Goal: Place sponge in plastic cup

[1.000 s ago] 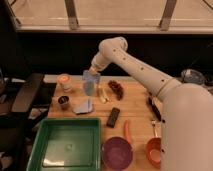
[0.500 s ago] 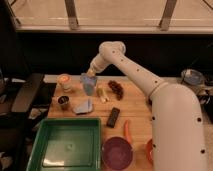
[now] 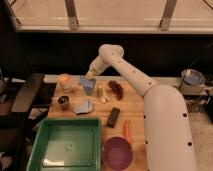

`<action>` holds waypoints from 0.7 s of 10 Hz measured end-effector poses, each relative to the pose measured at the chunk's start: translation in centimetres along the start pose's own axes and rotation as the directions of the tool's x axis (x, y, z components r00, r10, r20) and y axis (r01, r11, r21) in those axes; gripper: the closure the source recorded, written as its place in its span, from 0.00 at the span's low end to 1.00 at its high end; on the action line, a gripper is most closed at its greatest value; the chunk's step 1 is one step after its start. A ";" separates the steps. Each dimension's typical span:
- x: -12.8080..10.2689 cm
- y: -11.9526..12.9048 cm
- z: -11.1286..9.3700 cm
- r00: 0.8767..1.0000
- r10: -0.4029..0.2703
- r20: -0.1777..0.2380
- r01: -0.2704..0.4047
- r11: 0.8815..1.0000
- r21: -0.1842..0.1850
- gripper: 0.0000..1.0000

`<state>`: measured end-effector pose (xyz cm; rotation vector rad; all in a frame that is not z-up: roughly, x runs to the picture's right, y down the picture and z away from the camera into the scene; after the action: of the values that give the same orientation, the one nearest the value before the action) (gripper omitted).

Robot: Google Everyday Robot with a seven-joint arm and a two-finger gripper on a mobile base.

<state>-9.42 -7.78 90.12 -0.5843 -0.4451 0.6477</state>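
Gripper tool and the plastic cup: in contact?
Cannot tell. Camera view shows the gripper tool directly above the plastic cup, overlapping its rim; neither contact nor gap shows plainly.

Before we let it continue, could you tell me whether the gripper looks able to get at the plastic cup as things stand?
Probably yes: the gripper hangs right over the plastic cup at the table's back, and only the blue item it holds stands between them.

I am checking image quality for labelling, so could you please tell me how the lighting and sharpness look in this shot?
Camera view: soft all over, edges smeared; the table is warmly and evenly lit, the wall behind it dark; the window strip on top is pale and washed out; the gripper blurs into the plastic cup; the sponge shows no texture.
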 end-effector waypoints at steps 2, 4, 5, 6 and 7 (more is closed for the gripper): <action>0.4 -0.3 0.5 1.000 0.014 -0.003 -0.014 1.000 -0.009 1.00; 0.7 -0.5 0.5 1.000 0.027 -0.005 -0.027 1.000 -0.016 0.95; 0.9 -0.6 0.5 0.999 0.035 -0.005 -0.035 0.999 -0.020 0.83; 1.0 -0.6 0.6 0.999 0.039 -0.006 -0.039 0.999 -0.023 0.76; 1.0 -0.6 0.6 0.999 0.043 -0.008 -0.043 0.999 -0.026 0.63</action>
<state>-8.81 -7.31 91.18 -0.6222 -0.4351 0.6811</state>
